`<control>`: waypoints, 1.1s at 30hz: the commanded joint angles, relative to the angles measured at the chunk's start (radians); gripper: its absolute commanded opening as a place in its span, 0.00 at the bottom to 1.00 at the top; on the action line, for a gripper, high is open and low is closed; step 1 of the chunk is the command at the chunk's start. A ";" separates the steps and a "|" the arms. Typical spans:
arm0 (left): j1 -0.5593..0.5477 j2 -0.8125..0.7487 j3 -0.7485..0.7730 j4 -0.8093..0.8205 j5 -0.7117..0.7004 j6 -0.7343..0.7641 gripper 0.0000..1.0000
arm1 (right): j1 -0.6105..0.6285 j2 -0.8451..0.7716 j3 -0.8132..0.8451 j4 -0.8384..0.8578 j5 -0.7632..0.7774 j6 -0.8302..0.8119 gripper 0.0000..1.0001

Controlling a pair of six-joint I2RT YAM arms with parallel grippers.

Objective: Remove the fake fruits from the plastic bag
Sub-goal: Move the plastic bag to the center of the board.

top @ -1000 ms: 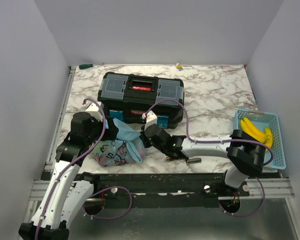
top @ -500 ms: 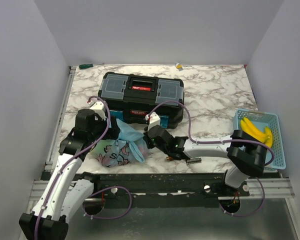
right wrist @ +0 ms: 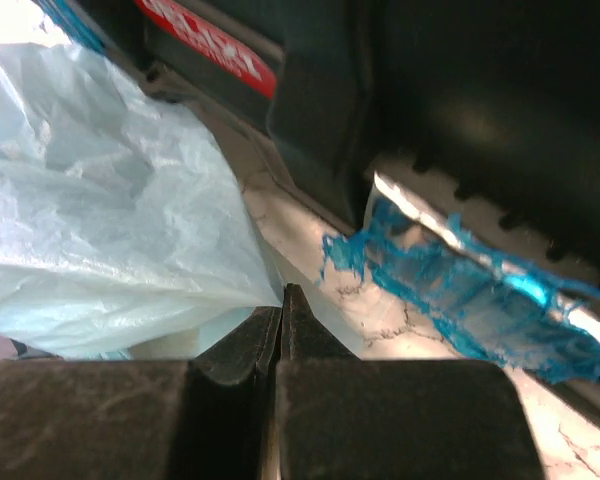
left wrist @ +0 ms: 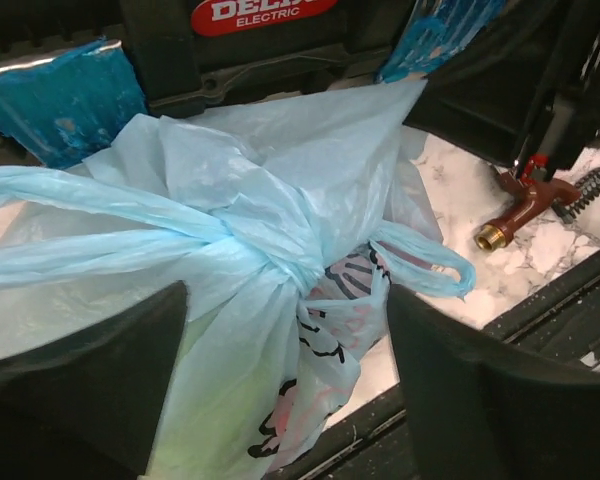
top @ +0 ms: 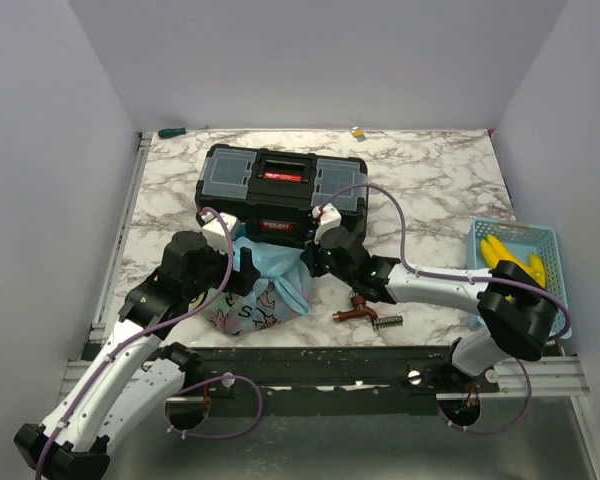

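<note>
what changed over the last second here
The right pincer, shut on a corner of the plastic bag, swung toward the toolbox, pulling the bag taut. The left pincer moved over the knot and stayed wide open. Toolbox, banana basket and brown tap stayed put.

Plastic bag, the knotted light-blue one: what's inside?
The thin translucent light-blue plastic bag is tied shut at its handles. Only a faint greenish patch and pink and dark printed shapes show through the film; any fruit inside is covered.
</note>
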State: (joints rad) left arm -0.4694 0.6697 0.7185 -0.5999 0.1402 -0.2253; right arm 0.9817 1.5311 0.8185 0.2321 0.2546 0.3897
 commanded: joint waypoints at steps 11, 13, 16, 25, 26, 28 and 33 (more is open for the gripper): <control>-0.063 0.044 0.030 -0.092 -0.087 -0.074 0.62 | -0.019 0.005 0.185 -0.260 -0.017 0.111 0.01; -0.063 0.045 0.020 -0.075 -0.051 -0.061 0.65 | -0.026 -0.022 0.147 -0.261 0.028 0.098 0.01; -0.063 0.040 0.013 -0.060 0.003 -0.047 0.87 | -0.046 -0.074 0.098 -0.244 0.041 0.072 0.01; -0.078 0.168 0.023 -0.051 0.005 -0.058 0.71 | -0.066 -0.143 -0.105 -0.005 -0.041 0.015 0.01; -0.079 0.183 0.028 -0.046 0.003 -0.057 0.65 | -0.066 -0.140 -0.100 -0.010 -0.041 0.021 0.01; -0.083 0.207 0.016 -0.006 0.038 -0.058 0.57 | -0.066 -0.134 -0.075 -0.032 -0.087 0.028 0.01; -0.083 0.217 0.030 0.006 0.027 -0.030 0.19 | -0.066 -0.135 -0.029 -0.117 -0.109 0.052 0.14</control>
State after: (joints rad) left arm -0.5457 0.8932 0.7300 -0.6022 0.1459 -0.2733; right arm 0.9161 1.3998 0.7383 0.1421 0.1806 0.4358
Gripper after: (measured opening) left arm 0.348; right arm 0.054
